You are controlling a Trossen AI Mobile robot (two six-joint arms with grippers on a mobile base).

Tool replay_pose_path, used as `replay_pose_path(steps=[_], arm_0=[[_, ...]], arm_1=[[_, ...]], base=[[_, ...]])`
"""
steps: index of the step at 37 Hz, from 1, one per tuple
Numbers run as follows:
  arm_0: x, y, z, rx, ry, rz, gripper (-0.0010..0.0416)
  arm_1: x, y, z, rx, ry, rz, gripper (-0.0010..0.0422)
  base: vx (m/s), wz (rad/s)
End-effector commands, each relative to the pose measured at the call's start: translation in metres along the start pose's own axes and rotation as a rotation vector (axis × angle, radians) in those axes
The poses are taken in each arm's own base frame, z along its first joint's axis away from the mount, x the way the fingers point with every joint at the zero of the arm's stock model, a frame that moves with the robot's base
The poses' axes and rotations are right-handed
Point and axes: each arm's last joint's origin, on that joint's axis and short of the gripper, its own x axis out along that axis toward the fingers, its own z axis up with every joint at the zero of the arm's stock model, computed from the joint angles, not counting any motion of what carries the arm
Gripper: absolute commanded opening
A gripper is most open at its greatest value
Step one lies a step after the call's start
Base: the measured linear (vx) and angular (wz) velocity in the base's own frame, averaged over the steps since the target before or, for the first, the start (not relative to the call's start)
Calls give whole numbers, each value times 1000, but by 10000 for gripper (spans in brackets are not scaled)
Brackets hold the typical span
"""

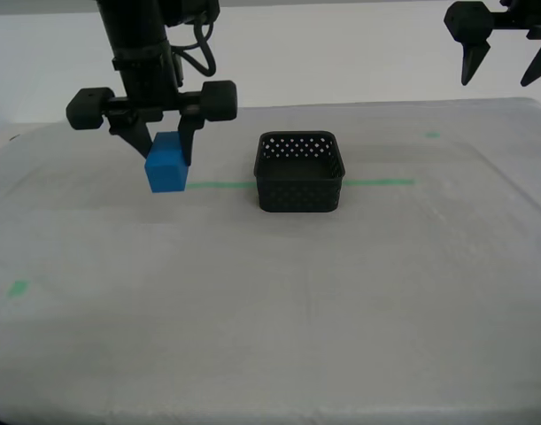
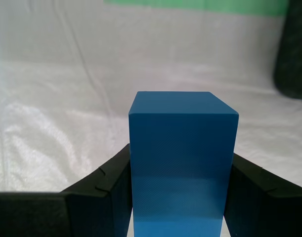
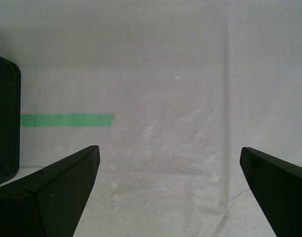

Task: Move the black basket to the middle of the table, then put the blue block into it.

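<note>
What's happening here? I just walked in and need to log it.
My second gripper holds the small bright-blue rectangular block, lifted above the cloth-covered table. The perforated black plastic basket stands empty on the green tape line, toward the exterior view's right of the block. My first gripper hangs open, holding nothing.
</note>
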Motion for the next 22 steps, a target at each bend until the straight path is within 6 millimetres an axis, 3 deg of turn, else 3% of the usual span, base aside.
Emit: replay_pose_path(steps=[1, 14, 22], arm_0=[[0, 0, 0, 1, -1, 1, 398], [0, 0, 0, 1, -1, 1, 398], [0, 0, 1, 0, -6, 1, 398]], arm_1=[[-9, -6, 6, -13, -19, -21, 0], [-46, -24, 25, -34, -98, -79, 0], [-41, -44, 45, -9, -76, -72, 0]], base=[[0, 0], [0, 0], [0, 0]])
